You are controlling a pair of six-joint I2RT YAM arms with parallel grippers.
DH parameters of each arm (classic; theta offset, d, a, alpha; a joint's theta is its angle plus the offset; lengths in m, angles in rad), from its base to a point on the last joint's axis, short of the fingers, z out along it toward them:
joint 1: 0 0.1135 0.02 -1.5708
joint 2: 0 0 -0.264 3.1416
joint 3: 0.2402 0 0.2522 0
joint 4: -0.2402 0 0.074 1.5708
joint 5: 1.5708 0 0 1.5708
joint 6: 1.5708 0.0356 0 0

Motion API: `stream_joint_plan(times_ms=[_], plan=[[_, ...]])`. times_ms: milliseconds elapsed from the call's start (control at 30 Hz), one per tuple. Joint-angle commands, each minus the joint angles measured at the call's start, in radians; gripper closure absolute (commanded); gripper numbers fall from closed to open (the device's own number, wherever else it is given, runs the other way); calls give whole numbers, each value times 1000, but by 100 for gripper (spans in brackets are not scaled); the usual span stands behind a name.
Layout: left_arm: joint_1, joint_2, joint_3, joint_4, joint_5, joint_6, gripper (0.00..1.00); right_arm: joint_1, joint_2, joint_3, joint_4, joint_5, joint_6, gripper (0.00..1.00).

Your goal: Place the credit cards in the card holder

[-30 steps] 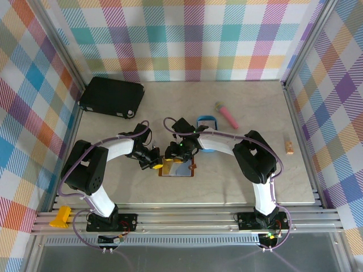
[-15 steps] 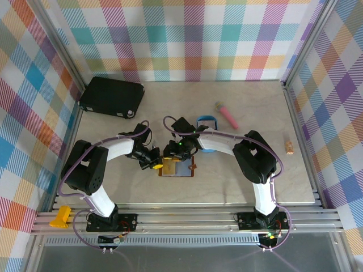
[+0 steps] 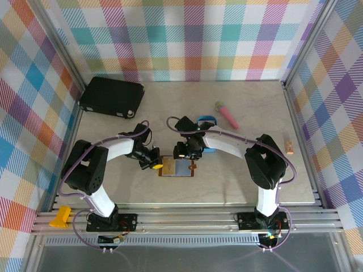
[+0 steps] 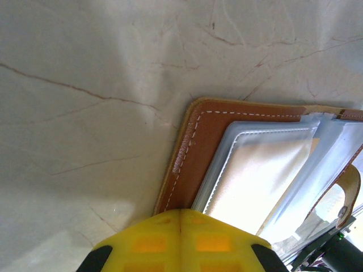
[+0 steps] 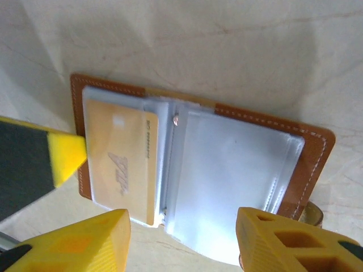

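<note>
Brown stitched leather, with a pale blue-grey lining of clear pockets, makes up the small card holder (image 5: 227,170), which is laid open and flat on the marble-patterned bench (image 3: 244,181), near the middle and between the two arms. One gold plastic credit card (image 5: 122,164) is seen lying inside the left pocket, its printed face up under the clear film. The right pocket looks empty, although glare on the plastic makes this hard to confirm.

The left pincer (image 4: 180,224) is closed, with its yellow fingers together, and its tip is rested on the left leather border of the holder. It is judged that the holder is being pinned down in this way so that it stays open.

The right pincer (image 5: 182,226) is held above the holder with its fingers apart, and nothing is carried between them.

So at least one card is judged to be stored. How many cards are left cannot be told. A blue oval tray (image 3: 205,119) is placed just behind the right arm and is mostly covered by it, so its content is not visible. If more cards are there, they must be fetched and slid into the free pockets.

Further back, a pink stick (image 3: 227,115) and a large black case (image 3: 112,96) are lying well apart from the holder.
</note>
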Motion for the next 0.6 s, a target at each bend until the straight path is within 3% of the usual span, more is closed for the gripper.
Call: stream_joint_plan(times_ms=[0,200,567], plan=[[9,40,-1,-24,-23,6,100,18,28,46,-43,-23,-44,47],[9,39,-1,-25,-23,6,100,48,81,127,-56,-38,-30,48],[9,40,-1,-25,-20,6,100,85,130,136,-129,46,25,48]])
